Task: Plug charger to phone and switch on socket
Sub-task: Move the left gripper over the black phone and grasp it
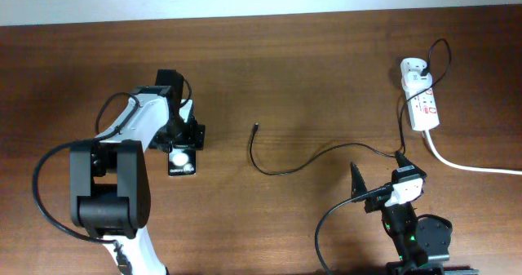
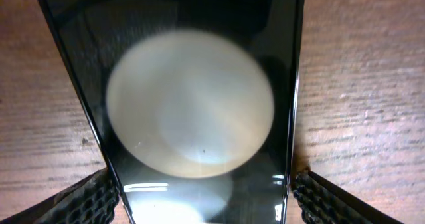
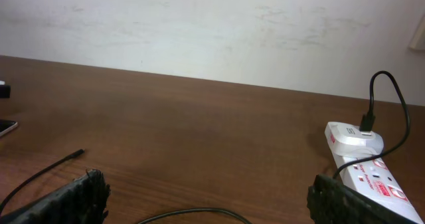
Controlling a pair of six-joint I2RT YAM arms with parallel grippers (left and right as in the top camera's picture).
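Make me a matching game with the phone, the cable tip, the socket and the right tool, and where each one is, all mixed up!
1 phone
2 cable tip
3 socket
4 right tool

a far right, white
b bottom right, wide open, holding nothing
c in the middle, lying loose
d left side, black and shiny

Pairs: 1-d, 2-c, 3-a, 4-b

There is one phone (image 1: 182, 162) on the one surface (image 1: 269, 63). To the right of the phone there are one charger (image 1: 273, 173) and one socket (image 1: 422, 99) with one thick white cord (image 1: 465, 165). End effectors are two: the left end effector (image 2: 209, 197) and the right end effector (image 3: 209, 201).
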